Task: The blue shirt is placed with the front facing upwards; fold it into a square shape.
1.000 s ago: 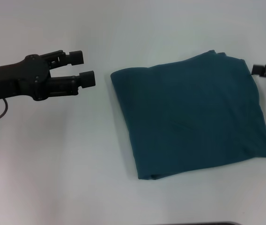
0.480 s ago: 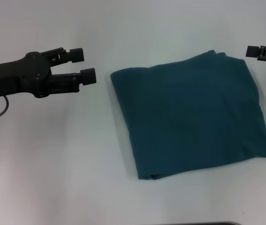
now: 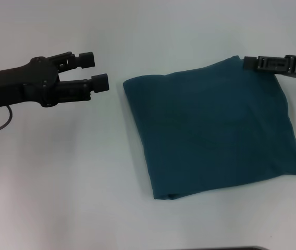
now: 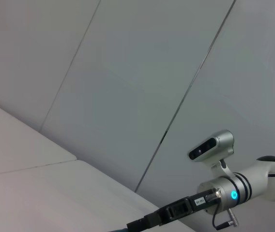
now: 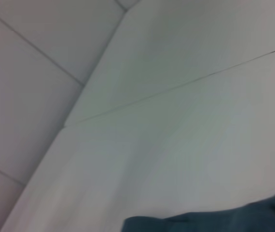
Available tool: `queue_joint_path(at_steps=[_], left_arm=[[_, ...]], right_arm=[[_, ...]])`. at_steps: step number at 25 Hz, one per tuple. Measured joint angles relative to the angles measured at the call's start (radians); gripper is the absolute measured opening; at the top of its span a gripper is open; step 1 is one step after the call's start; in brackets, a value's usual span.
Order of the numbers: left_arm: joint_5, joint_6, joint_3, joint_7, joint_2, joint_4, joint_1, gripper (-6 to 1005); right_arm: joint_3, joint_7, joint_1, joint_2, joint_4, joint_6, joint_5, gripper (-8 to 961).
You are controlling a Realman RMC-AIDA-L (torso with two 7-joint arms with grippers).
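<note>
The blue shirt point(image 3: 213, 130) lies folded into a rough square on the white table point(image 3: 75, 172), right of centre, plain teal side up. A strip of the blue shirt point(image 5: 215, 220) also shows in the right wrist view. My left gripper point(image 3: 96, 71) hovers to the left of the shirt, a short gap from its left edge. It is open, with nothing between its fingers. My right gripper point(image 3: 248, 63) reaches in from the right, over the shirt's far right corner. The left wrist view shows the right arm point(image 4: 234, 188) farther off.
Bare white tabletop surrounds the shirt to the left and front. A thin cable point(image 3: 2, 122) hangs below the left arm. Grey wall panels point(image 4: 128, 72) fill the background in the left wrist view.
My right gripper has moved left from the picture's right edge to above the shirt's far right corner. The left gripper has barely shifted. The shirt lies as before.
</note>
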Motion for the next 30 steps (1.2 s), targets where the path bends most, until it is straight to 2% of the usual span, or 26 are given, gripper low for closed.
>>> queue_joint_path(at_steps=[3, 9, 12, 13, 16, 22, 30], left_arm=[[0.000, -0.002, 0.000, -0.002, 0.004, 0.000, 0.003, 936], [0.001, -0.011, 0.000, 0.001, 0.003, 0.013, 0.008, 936], [0.001, -0.012, 0.000, 0.003, 0.003, 0.022, 0.005, 936], [0.001, -0.012, 0.000, 0.004, 0.000, 0.023, 0.004, 936], [0.001, -0.012, 0.003, 0.005, -0.001, 0.024, 0.005, 937], [0.001, -0.012, 0.001, 0.006, -0.002, 0.025, 0.009, 937], [0.001, -0.018, 0.001, 0.006, -0.001, 0.025, 0.011, 937]], right_arm=[[-0.002, -0.013, 0.006, 0.006, -0.012, 0.026, 0.001, 765], [-0.035, -0.054, 0.016, 0.018, -0.029, 0.080, 0.001, 643], [-0.052, -0.068, 0.033, 0.025, -0.052, 0.073, -0.002, 582], [-0.076, -0.082, 0.044, 0.031, -0.076, 0.032, -0.003, 562], [-0.114, -0.097, 0.054, 0.035, -0.100, -0.035, -0.003, 314], [-0.212, -0.105, 0.066, 0.039, -0.138, -0.185, -0.004, 81], [-0.242, -0.138, 0.056, 0.051, -0.139, -0.267, 0.001, 38]])
